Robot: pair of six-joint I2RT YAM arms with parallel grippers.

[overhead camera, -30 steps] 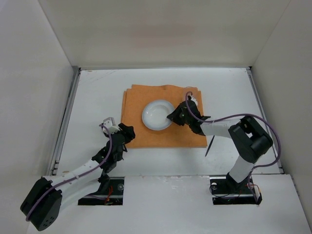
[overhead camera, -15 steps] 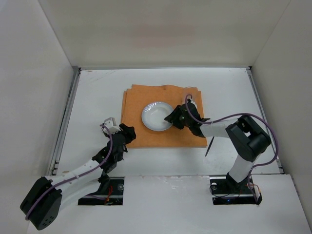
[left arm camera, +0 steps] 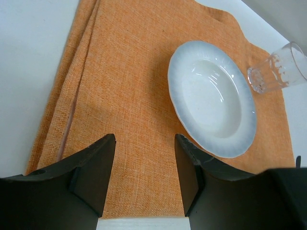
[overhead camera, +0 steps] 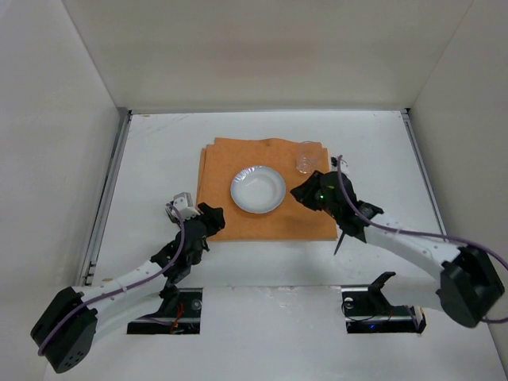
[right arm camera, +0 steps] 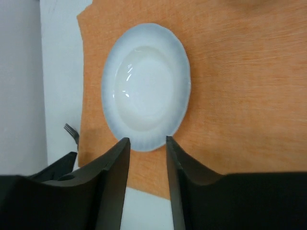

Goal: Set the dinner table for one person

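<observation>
An orange placemat (overhead camera: 266, 224) lies in the middle of the white dinner table (overhead camera: 155, 155). A white plate (overhead camera: 257, 189) rests on it, also seen in the left wrist view as the plate (left arm camera: 211, 98) and in the right wrist view as the plate (right arm camera: 145, 86). A clear glass (overhead camera: 305, 157) stands on the placemat's far right corner. My right gripper (overhead camera: 299, 193) hovers just right of the plate, open and empty (right arm camera: 147, 143). My left gripper (overhead camera: 213, 216) is open over the placemat's near left edge (left arm camera: 145, 143), holding nothing.
A dark fork (overhead camera: 342, 237) lies on the table beside the placemat's near right corner; its tines (right arm camera: 71, 130) show in the right wrist view. Metal rails (overhead camera: 107, 190) run along the table's sides, and white walls enclose the space.
My right gripper has opened, let go of the plate's right rim and drawn back to the right. The glass is now uncovered. The left arm has barely moved.
</observation>
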